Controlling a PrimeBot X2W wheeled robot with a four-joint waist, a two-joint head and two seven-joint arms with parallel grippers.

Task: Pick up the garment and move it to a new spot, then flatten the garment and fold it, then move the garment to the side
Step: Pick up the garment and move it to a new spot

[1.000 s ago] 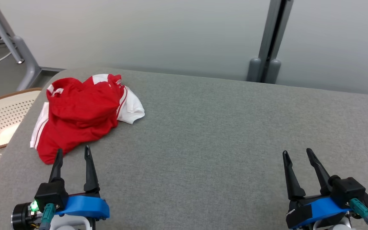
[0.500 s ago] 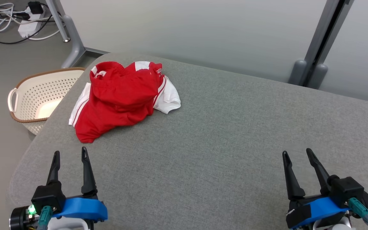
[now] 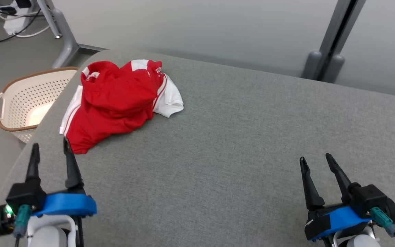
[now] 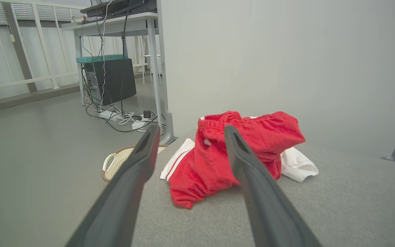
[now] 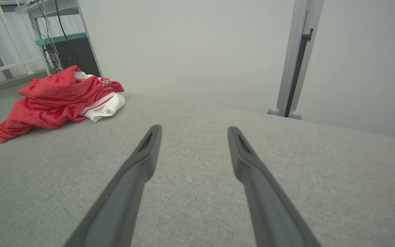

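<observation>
crumpled red fabric garment (image 3: 115, 103): white stripes (white panel too) | flat grey cloth-covered table (image 3: 235, 154): plain | cream perforated plastic basket (image 3: 19, 92): brown rim

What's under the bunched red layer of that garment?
White fabric peeks from beneath the red garment at its left edge and right side, resting on the grey table. Anything deeper under the folds is covered.

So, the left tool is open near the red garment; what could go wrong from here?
The garment lies crumpled close to the left edge of the surface, with the basket below; a nudge from the left tool might push it off. It is bunched in layers, so the tool may pinch only one fold and lift it unevenly. The right tool is far from it and cannot help.
</observation>
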